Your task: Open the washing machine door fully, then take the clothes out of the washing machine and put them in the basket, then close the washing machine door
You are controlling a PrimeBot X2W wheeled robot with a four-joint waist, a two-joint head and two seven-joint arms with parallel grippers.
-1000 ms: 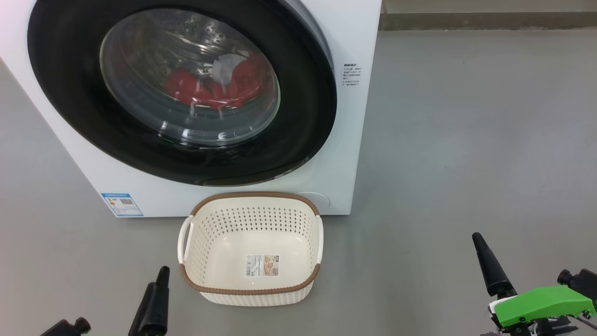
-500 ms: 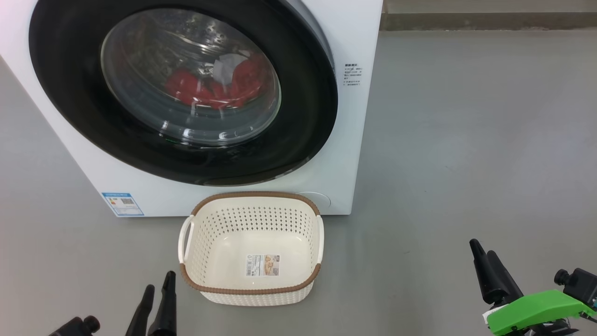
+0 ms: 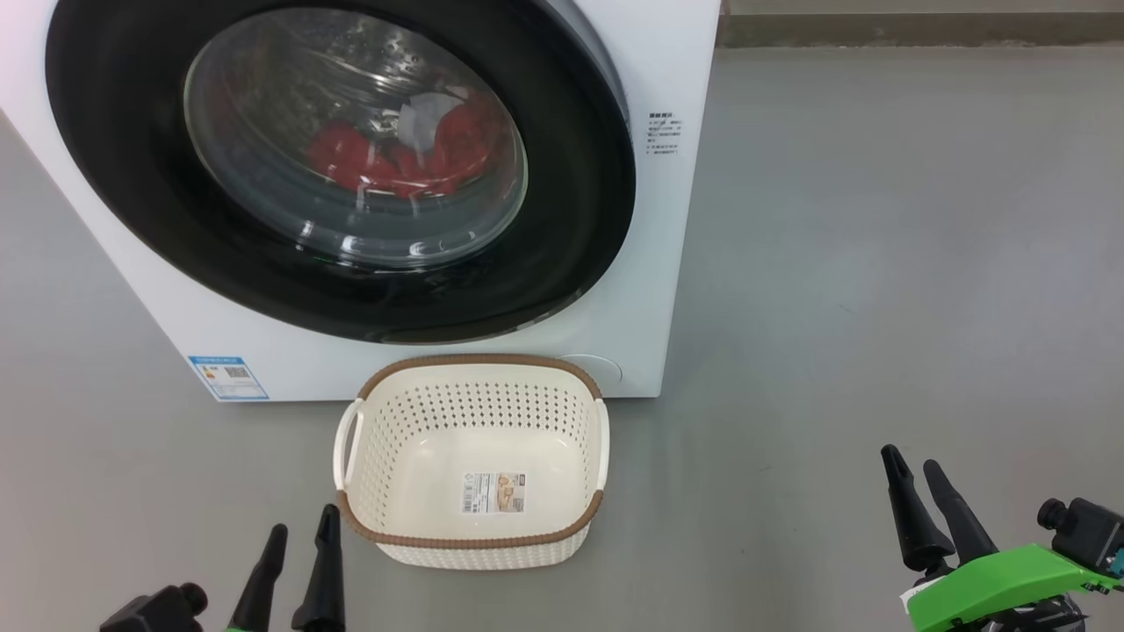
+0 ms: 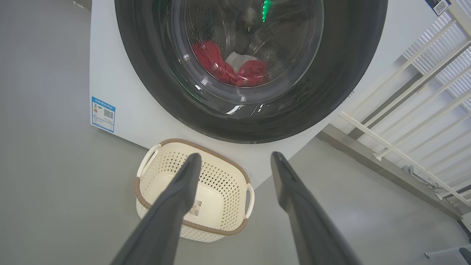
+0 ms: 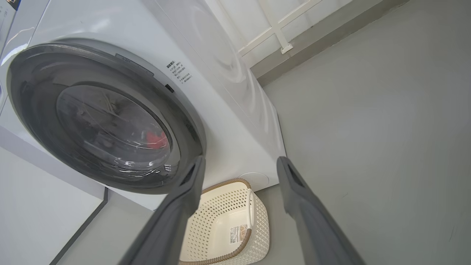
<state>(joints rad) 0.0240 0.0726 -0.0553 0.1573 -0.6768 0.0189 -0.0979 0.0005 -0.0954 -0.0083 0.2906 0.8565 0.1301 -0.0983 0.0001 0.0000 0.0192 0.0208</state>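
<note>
Door not opened yet. The washing machine door (image 3: 571, 219) sits shut against the front of the washing machine (image 3: 676, 70), and the red clothes (image 3: 386, 158) lie low in the drum behind the glass. The basket (image 3: 479, 360) stands empty on the floor (image 3: 878, 263), just in front of the machine and below the door, with only its bottom sticker showing inside. The change over the last second is in the arms. In the head view the left gripper (image 3: 305, 520) showed one finger edge-on and now shows two side by side near the basket's front left corner. The right gripper (image 3: 910, 457) has done the same, well off to the right of the basket. Machine and basket sit slightly higher in the head view, so the camera probably tipped and the things did not move. Left fingers (image 4: 176, 206) are spread wide with nothing between them, and so are the right fingers (image 5: 173, 221). Both wrist views look toward the door. Judgement: this is pre-approach, with the wrists turning to line up for the door. No task step is done. The next move needs a finger behind the door's right edge, since the glossy ring offers little to hold.
</note>
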